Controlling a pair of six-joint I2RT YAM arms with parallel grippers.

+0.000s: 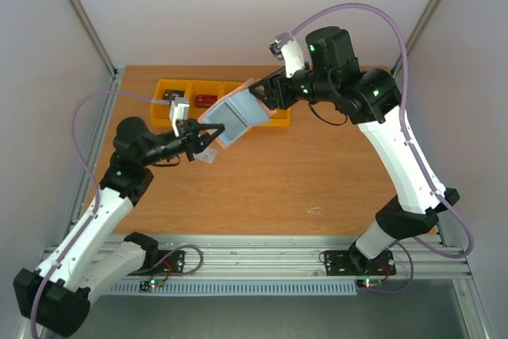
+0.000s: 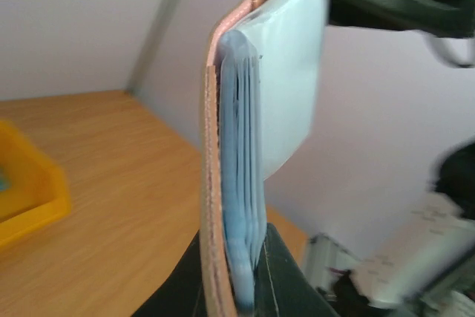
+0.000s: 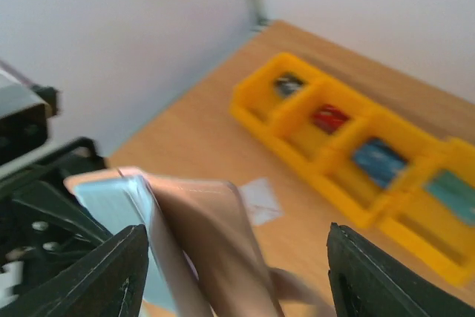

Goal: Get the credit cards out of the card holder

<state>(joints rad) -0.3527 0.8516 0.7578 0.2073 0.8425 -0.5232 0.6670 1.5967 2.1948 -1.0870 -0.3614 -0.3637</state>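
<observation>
The card holder (image 1: 236, 119) is held up above the table, light blue-grey inside with a pinkish outer side. My left gripper (image 1: 204, 137) is shut on its lower edge; in the left wrist view (image 2: 239, 287) the holder (image 2: 230, 183) stands edge-on between the dark fingers. A pale panel (image 2: 291, 72) stands out at its top; I cannot tell whether it is a card or a flap. My right gripper (image 1: 268, 94) is open at the holder's far edge; its wide jaws (image 3: 237, 280) straddle the pinkish side (image 3: 215, 235) without touching. One pale credit card (image 3: 260, 200) lies on the table (image 1: 208, 158).
A row of orange bins (image 1: 214, 102) with small items stands at the back of the wooden table (image 1: 317, 172), behind the holder; it also shows in the right wrist view (image 3: 356, 154). A bin corner shows in the left wrist view (image 2: 30, 198). Grey walls enclose the table.
</observation>
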